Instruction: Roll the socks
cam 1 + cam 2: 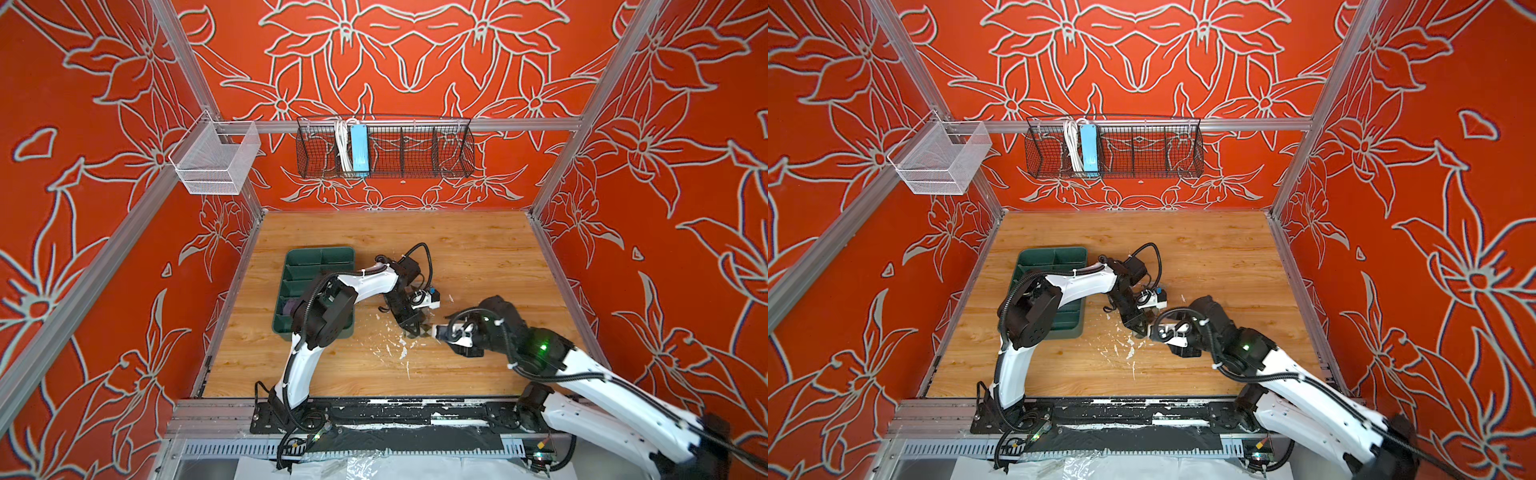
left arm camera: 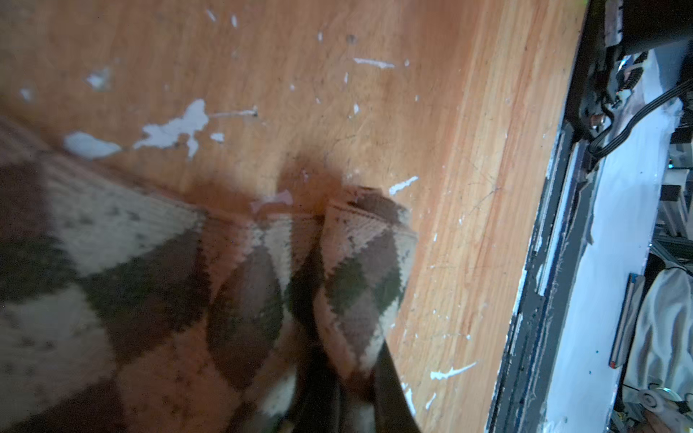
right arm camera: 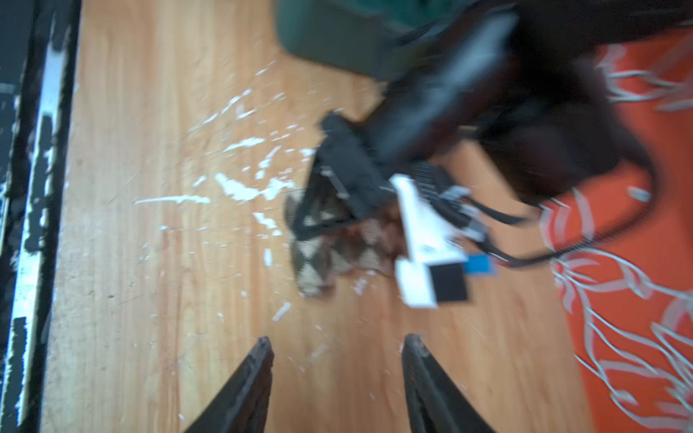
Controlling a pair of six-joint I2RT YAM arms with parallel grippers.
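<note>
My right gripper (image 3: pixel 337 360) stands parted and empty above the wooden table (image 3: pixel 150 262), while my left gripper (image 3: pixel 318 221) (jaws nipped shut) pins the partly rolled argyle sock (image 2: pixel 360 270) mid-table, so I judge rolling underway; the purple sock seems already in the green tray (image 1: pixel 309 266).

no readable text, labels or numbers anywhere

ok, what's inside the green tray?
One compartment of the green tray shows something purple, likely a sock. The left arm covers most of that compartment and the near ones; the far compartments look empty.
</note>
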